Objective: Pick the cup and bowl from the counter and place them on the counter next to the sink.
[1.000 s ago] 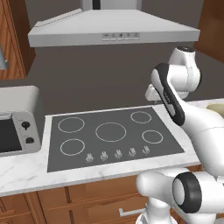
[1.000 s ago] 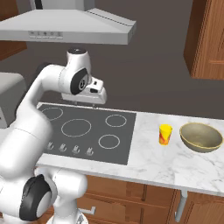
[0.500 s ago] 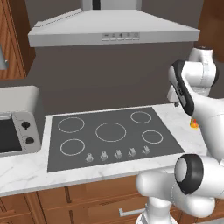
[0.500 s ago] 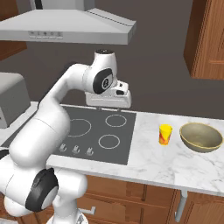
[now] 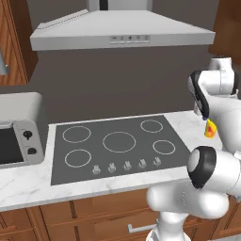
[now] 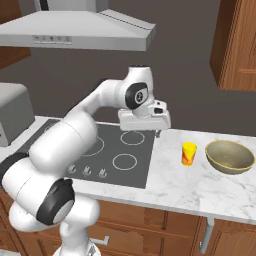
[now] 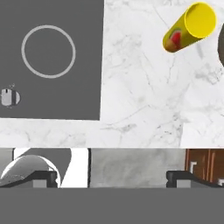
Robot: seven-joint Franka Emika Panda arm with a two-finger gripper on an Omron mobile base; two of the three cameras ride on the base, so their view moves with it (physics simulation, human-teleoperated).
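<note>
Gripper point(image 6: 157, 131) hangs over the right edge of the cooktop point(image 6: 107, 150), in the centre of the right base view, pointing down; jaws spread wide, nothing between them. In the hand view the two dark fingertips point(image 7: 41, 176) stand far apart along the bottom of the frame, with grey floor and part of the robot's white base between them and white marble counter point(image 7: 140, 100) beyond. The cup point(image 6: 188, 153), yellow with a red patch on its side, stands upright on the counter, right of centre in the right base view; in the hand view it appears at upper right point(image 7: 189, 27), and in the left base view it is partly hidden at the right edge, behind the arm point(image 5: 210, 129). The bowl point(image 6: 230, 156), olive-tan with a paler rim, sits further right still, near the cup but apart from it, close to the right edge of the frame. Key relation: the cup lies to the right of the gripper in the right base view, on the marble beyond the cooktop edge, and is the nearer of the two objects; the bowl is past it on the same line. The cup's long axis is vertical, so a top-down approach looks workable. Judgement: approach phase for the cup, no contact made. Next the hand needs to travel right, then descend until the spread jaws straddle the cup. Risk: clipping the cup's rim and tipping it toward the bowl.
</note>
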